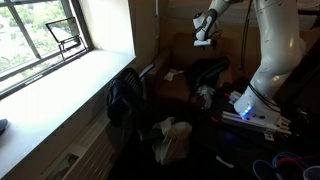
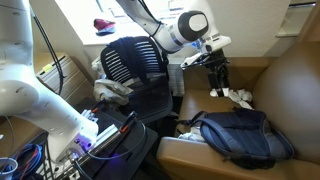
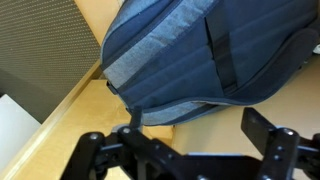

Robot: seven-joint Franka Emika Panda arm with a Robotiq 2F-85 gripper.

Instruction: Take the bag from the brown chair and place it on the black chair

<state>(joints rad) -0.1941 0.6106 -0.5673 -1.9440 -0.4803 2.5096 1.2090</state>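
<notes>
A dark blue backpack [image 2: 240, 135] lies on the brown chair [image 2: 292, 75]; in the wrist view the backpack [image 3: 200, 55] fills the upper part, resting on the tan seat [image 3: 210, 135]. In an exterior view it shows as a dark shape [image 1: 210, 72] on the brown seat. The black mesh chair [image 2: 135, 65] stands beside it, also seen in an exterior view [image 1: 125, 98]. My gripper [image 2: 217, 75] hangs above the brown chair, clear of the backpack. Its jaws [image 3: 190, 135] are open and empty, just short of the bag's lower edge.
A white crumpled object [image 2: 238, 97] lies on the brown seat behind the backpack. A white bag [image 1: 172, 140] sits on the floor. The robot base [image 1: 262, 95] with cables stands nearby. A window and sill [image 1: 60, 80] run along one side.
</notes>
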